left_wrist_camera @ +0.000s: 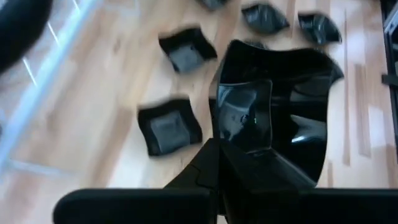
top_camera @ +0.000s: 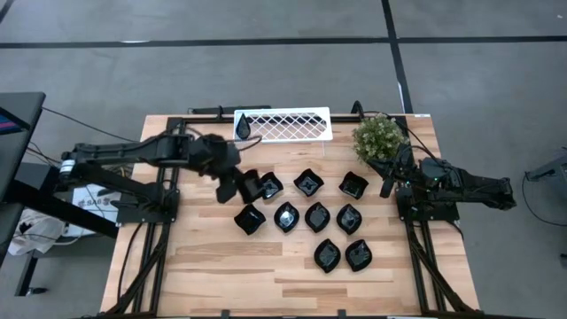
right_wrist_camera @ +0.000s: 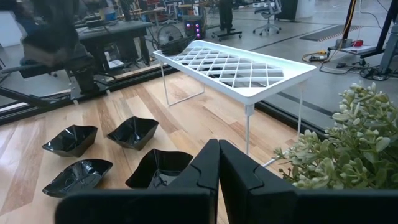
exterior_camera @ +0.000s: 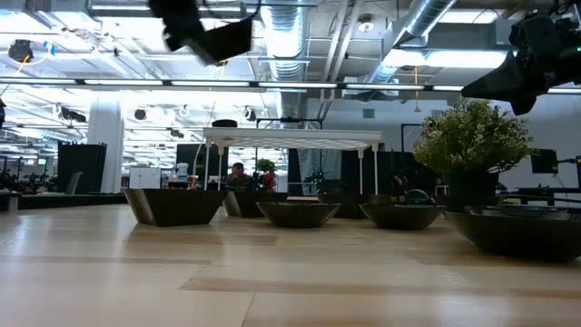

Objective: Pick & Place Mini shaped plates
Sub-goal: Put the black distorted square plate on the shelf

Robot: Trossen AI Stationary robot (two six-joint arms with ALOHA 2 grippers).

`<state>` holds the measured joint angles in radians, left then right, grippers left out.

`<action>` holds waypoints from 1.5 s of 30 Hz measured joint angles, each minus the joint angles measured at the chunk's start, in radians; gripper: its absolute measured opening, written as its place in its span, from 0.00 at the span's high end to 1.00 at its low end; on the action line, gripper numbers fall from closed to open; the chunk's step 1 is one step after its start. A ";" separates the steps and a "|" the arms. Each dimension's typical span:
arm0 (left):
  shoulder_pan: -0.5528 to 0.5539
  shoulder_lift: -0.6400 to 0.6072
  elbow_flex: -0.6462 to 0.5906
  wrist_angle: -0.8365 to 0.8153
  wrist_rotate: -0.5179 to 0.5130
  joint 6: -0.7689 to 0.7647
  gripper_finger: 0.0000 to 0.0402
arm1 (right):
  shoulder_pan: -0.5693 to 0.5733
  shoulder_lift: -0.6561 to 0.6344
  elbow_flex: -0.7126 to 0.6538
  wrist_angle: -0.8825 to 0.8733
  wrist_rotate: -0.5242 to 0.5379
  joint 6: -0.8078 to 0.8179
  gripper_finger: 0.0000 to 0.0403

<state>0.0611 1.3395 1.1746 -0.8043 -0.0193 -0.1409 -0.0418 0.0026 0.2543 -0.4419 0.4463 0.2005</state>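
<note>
**One plate lifted, most plates waiting on the table**

Seems early to middle of the task; already one black dish (top_camera: pixel 243 127) resting at the left end of the white wire rack (top_camera: pixel 283 124); about ten mini shaped plates (top_camera: pixel 318 216) lying in loose rows on the wooden table (top_camera: pixel 204 266), well apart from the rack. Held above them by the left gripper (top_camera: pixel 232 182): a wavy-edged square plate (left_wrist_camera: pixel 273 106), jaws closed on its rim, raised clear of the wood, near the rack. Waiting at the right side beside the green plant (top_camera: pixel 379 137): the right gripper (top_camera: pixel 387 184), jaws closed, holding nothing. Pale plank surface, black frame rails at both sides; behind, a large hall with desks, chairs and ceiling pipes.
</note>
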 joint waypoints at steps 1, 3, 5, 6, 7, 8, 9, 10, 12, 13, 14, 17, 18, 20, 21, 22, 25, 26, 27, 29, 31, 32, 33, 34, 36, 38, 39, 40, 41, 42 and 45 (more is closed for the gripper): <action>0.011 0.022 0.038 0.001 0.000 0.019 0.99 | 0.000 0.000 0.000 0.000 0.000 0.000 1.00; 0.035 0.067 0.112 0.004 0.000 0.052 0.99 | 0.000 0.000 0.000 0.000 0.000 0.000 1.00; 0.056 0.115 0.182 0.003 0.000 0.080 0.99 | 0.000 0.000 0.000 -0.002 0.000 0.000 1.00; 0.064 0.139 0.216 0.002 0.000 0.099 0.99 | 0.000 0.000 0.000 -0.003 0.000 0.000 1.00; 0.071 0.163 0.247 0.001 0.000 0.122 0.99 | 0.000 0.000 0.000 -0.003 0.000 0.000 1.00; 0.076 0.187 0.277 0.002 0.001 0.142 0.99 | 0.000 0.000 0.000 -0.004 0.000 0.000 1.00; 0.082 0.210 0.307 0.001 0.001 0.161 0.99 | 0.000 0.000 0.000 -0.005 0.000 0.000 1.00; 0.086 0.235 0.334 0.002 0.002 0.167 0.99 | 0.000 0.000 0.000 -0.008 0.000 0.000 1.00; 0.099 0.284 0.379 0.002 0.005 0.167 0.99 | 0.000 0.000 0.000 -0.013 0.000 0.000 1.00; 0.107 0.307 0.399 0.002 0.005 0.164 0.99 | 0.000 0.000 0.000 -0.015 0.000 0.001 1.00; 0.117 0.328 0.418 0.002 0.004 0.160 0.99 | 0.000 0.000 0.000 -0.017 0.000 0.001 1.00; 0.152 0.381 0.466 0.019 0.001 0.111 0.99 | 0.000 0.000 0.000 -0.018 0.000 0.001 1.00; 0.166 0.396 0.478 0.025 0.001 0.099 0.99 | 0.000 0.000 0.000 -0.018 0.000 0.001 1.00; 0.193 0.420 0.494 0.036 0.000 0.078 0.99 | 0.000 0.000 0.000 -0.018 0.000 0.002 1.00; 0.207 0.432 0.502 0.043 -0.001 0.071 0.99 | 0.000 0.000 0.000 -0.018 0.000 0.002 1.00; 0.223 0.442 0.508 0.046 -0.002 0.063 0.99 | 0.000 0.000 0.000 -0.018 0.000 0.002 1.00; 0.272 0.467 0.516 0.044 -0.003 0.031 0.99 | 0.000 0.000 0.000 -0.018 0.000 0.002 1.00; 0.291 0.475 0.516 0.042 -0.003 0.026 0.99 | 0.000 0.000 0.000 -0.017 0.000 0.002 1.00; 0.309 0.480 0.516 0.041 -0.003 0.019 0.99 | 0.000 0.000 0.000 -0.017 0.000 0.002 1.00; 0.346 0.492 0.516 0.039 -0.001 0.000 0.99 | 0.000 0.000 0.000 -0.017 0.000 0.002 1.00; 0.385 0.499 0.516 0.032 0.018 -0.022 0.99 | 0.000 0.000 0.000 -0.017 0.000 0.002 1.00; 0.401 0.503 0.516 0.034 0.024 -0.025 0.99 | 0.000 0.000 0.000 -0.016 0.000 0.002 1.00; 0.419 0.506 0.515 0.033 0.030 -0.027 0.99 | 0.000 0.000 0.000 -0.017 0.000 0.002 1.00; 0.434 0.510 0.515 0.029 0.035 -0.027 0.99 | 0.000 0.000 0.000 -0.017 0.000 0.002 1.00; 0.456 0.520 0.515 0.030 0.047 -0.026 0.99 | 0.000 0.000 0.000 -0.017 0.000 0.002 1.00; 0.469 0.534 0.515 0.027 0.064 -0.026 0.99 | 0.000 0.000 0.000 -0.016 0.000 0.002 1.00; 0.474 0.543 0.515 0.026 0.075 -0.026 0.99 | 0.000 0.000 0.000 -0.016 0.000 0.002 1.00; 0.476 0.552 0.515 0.025 0.082 -0.026 0.99 | 0.000 0.000 0.000 -0.016 0.000 0.002 1.00; 0.477 0.560 0.515 0.025 0.084 -0.026 0.99 | 0.000 0.000 0.000 -0.016 0.000 0.002 1.00; 0.476 0.566 0.515 0.021 0.085 -0.026 0.99 | 0.000 0.000 0.000 -0.016 0.000 0.002 1.00; 0.476 0.581 0.515 0.016 0.096 -0.026 0.99 | 0.000 0.000 0.000 -0.016 0.000 0.002 1.00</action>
<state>0.5366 1.9202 1.6894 -0.7882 0.0769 -0.1664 -0.0418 0.0026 0.2542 -0.4582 0.4465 0.2028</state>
